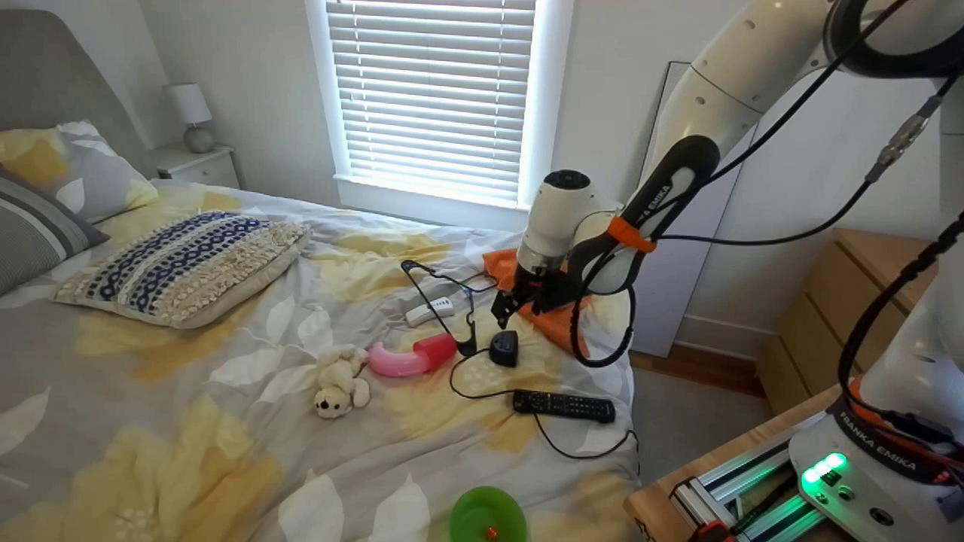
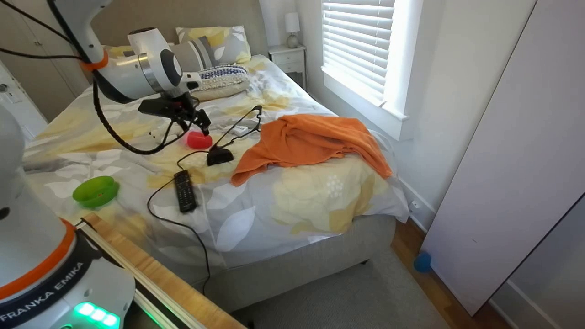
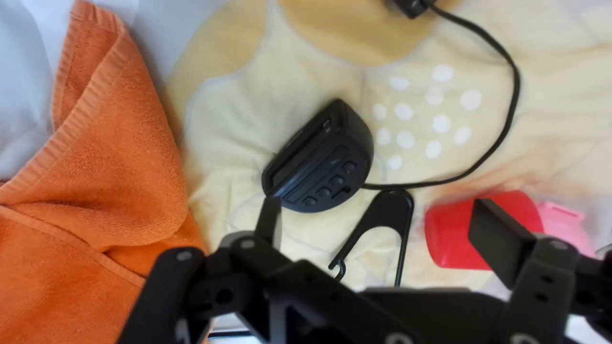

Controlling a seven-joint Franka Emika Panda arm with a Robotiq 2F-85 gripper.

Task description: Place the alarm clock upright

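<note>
The black two-fingered pincer (image 3: 382,224) hangs above the grey-and-yellow floral bedspread (image 1: 376,452), its fingers (image 3: 499,243) spread apart. Below it, clear of the fingers, lies the small black rounded alarm clock (image 3: 320,157), buttons (image 3: 337,181) showing in the wrist view. There, a black clothes hanger (image 3: 393,208) appears between the fingers, a red-and-pink toy (image 3: 454,234) partly behind one, an orange terry towel (image 3: 124,191) beyond the other.

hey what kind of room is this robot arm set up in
It looks like a bedroom, probably in a home. There's a bed with a headboard and flowered bedding, pillows lie toward its head, and a nightstand with a lamp stands beside it.
</note>
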